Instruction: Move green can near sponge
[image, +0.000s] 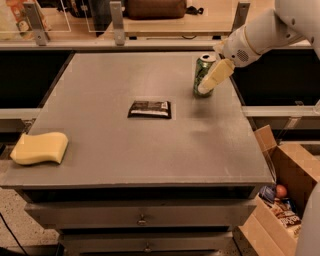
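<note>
The green can (201, 69) stands upright near the table's far right edge. My gripper (207, 83) reaches in from the right and is open around the can. One pale yellow finger (216, 76) lies across the can's front right side; the other is hidden behind the can. The pale yellow sponge (39, 148) lies flat at the table's near left corner, far from the can.
A flat dark snack packet (149, 108) lies mid-table between can and sponge. The grey table (150, 155) has drawers below. An open cardboard box (282, 200) with items stands on the floor to the right. Shelving and a clear divider stand behind the table.
</note>
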